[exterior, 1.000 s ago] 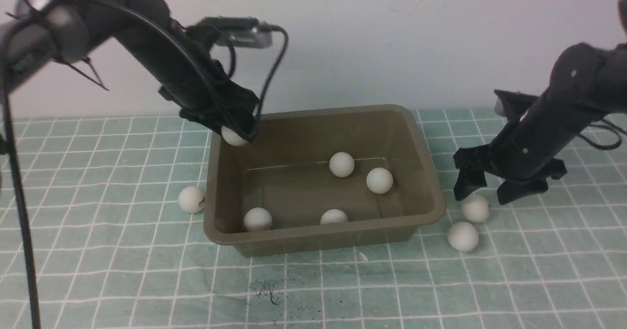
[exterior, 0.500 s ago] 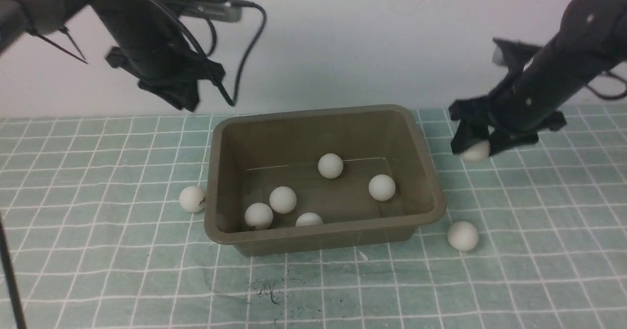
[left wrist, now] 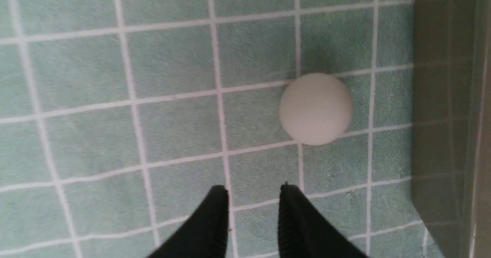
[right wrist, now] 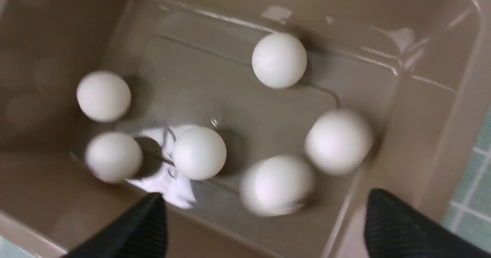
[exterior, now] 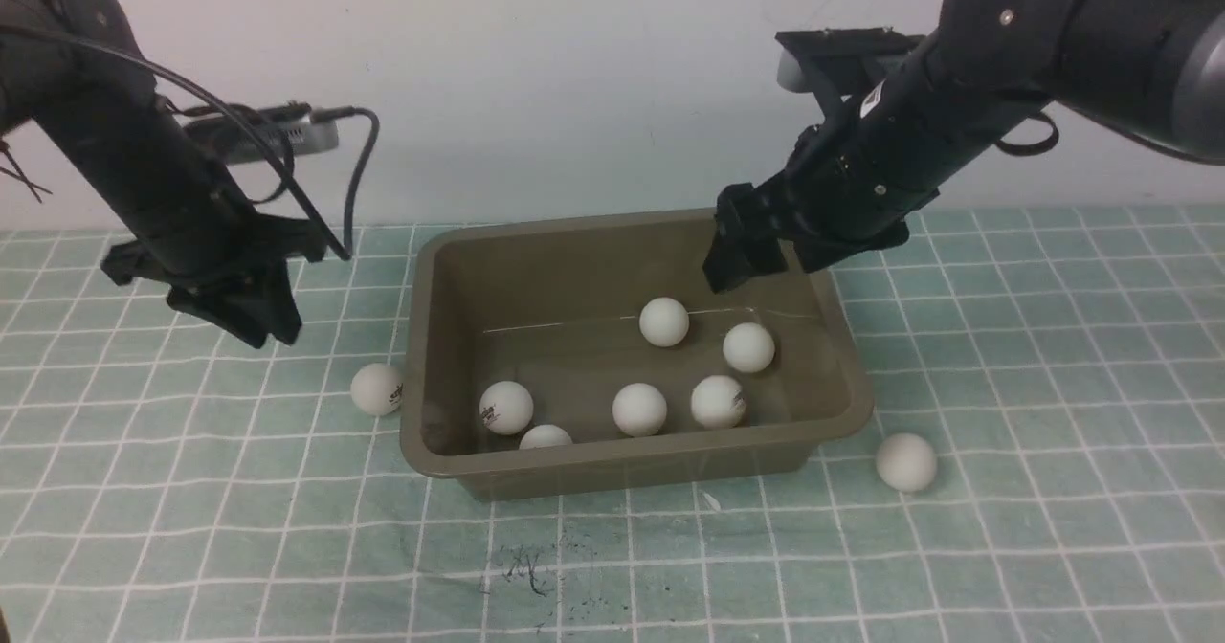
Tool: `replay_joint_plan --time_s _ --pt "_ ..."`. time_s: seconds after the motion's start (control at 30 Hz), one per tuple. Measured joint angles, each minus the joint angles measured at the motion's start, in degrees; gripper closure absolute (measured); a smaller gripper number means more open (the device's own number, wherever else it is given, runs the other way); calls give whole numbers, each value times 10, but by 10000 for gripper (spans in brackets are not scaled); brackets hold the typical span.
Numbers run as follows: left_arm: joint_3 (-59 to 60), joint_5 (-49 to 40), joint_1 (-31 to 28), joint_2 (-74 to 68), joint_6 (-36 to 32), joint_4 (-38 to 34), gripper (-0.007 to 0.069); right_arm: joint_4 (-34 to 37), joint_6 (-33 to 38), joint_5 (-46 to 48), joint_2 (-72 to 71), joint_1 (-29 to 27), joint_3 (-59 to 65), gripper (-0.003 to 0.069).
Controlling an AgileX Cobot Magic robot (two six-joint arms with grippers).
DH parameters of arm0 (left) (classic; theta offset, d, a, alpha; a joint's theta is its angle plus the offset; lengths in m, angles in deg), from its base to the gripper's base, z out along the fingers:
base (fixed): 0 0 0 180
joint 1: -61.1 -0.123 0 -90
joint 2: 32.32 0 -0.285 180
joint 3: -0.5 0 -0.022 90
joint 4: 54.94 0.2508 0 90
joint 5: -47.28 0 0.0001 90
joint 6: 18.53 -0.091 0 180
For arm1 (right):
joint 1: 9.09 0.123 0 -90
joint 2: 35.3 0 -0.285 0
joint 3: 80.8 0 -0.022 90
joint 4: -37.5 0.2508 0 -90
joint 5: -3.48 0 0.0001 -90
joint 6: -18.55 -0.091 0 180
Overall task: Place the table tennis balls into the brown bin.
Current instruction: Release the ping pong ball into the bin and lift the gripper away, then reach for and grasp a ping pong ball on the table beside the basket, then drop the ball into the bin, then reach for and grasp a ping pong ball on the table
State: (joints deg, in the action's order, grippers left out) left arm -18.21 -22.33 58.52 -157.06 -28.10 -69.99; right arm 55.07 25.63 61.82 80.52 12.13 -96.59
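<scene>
left claw (left wrist: 253, 191): narrow gap, empty, pointing down near loose table tennis ball (left wrist: 316, 108)
right claw (right wrist: 267, 193): wide, empty, angled over brown bin (right wrist: 422, 96)

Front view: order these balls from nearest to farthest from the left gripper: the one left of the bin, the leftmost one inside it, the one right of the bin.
From the left gripper:
1. Left ball, on the mat beside the bin, on its left.
2. Inside ball, at the bin's near left corner.
3. Right ball, on the mat beyond the bin's right wall.
</scene>
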Motion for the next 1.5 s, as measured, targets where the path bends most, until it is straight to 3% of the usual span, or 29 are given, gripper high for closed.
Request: replay_joint_plan --time_s 0.1,0.17,0.27,0.33,0.4,0.5,0.6,0.73,0.9,1.03,1.17,1.23,1.27,1.33,1.4,1.43,1.5 --pt "2 27 22 -26 0 -9 222 -56 2 41 -23 -13 -1 -13" --pt "2 36 33 -36 0 -11 168 -73 0 55 -36 -22 -1 9" --pt "2 66 53 -63 0 -11 78 -112 -4 102 -75 -64 2 148" --pt "2 77 59 -77 3 -6 76 -116 -14 115 -95 -95 15 227" --pt "2 71 59 -89 13 9 162 -114 -33 119 -115 -133 55 291" --pt "-1 53 59 -93 26 37 291 -103 -43 119 -131 -164 117 317" --pt "-23 14 54 -87 35 76 271 -76 -45 82 -139 -173 202 319" --pt "-74 6 47 -60 36 87 271 -21 -26 -52 -130 -153 294 269" --pt "-137 5 84 -11 -3 -18 271 14 -3 -163 -80 -114 314 145" --pt "-139 -5 139 -27 -21 -38 271 17 -1 -193 -27 -102 307 97" --pt "-139 -6 171 -59 -20 -32 183 22 -1 -174 8 -102 286 167" --pt "-141 -7 185 -70 -11 -24 111 20 5 -129 16 -102 270 317" --pt "-143 -7 185 -70 -9 -23 113 18 7 -122 16 -102 265 309" --pt "-181 -10 180 -67 11 -4 223 -2 -1 -79 0 -105 237 295" --pt "-195 -10 177 -61 15 3 276 -6 -7 -66 -8 -105 227 295" --pt "-214 -9 163 -41 20 17 440 -7 -20 -47 -38 -108 203 295" --pt "-221 -8 139 -6 24 28 564 -2 -19 -42 -75 -107 172 295"
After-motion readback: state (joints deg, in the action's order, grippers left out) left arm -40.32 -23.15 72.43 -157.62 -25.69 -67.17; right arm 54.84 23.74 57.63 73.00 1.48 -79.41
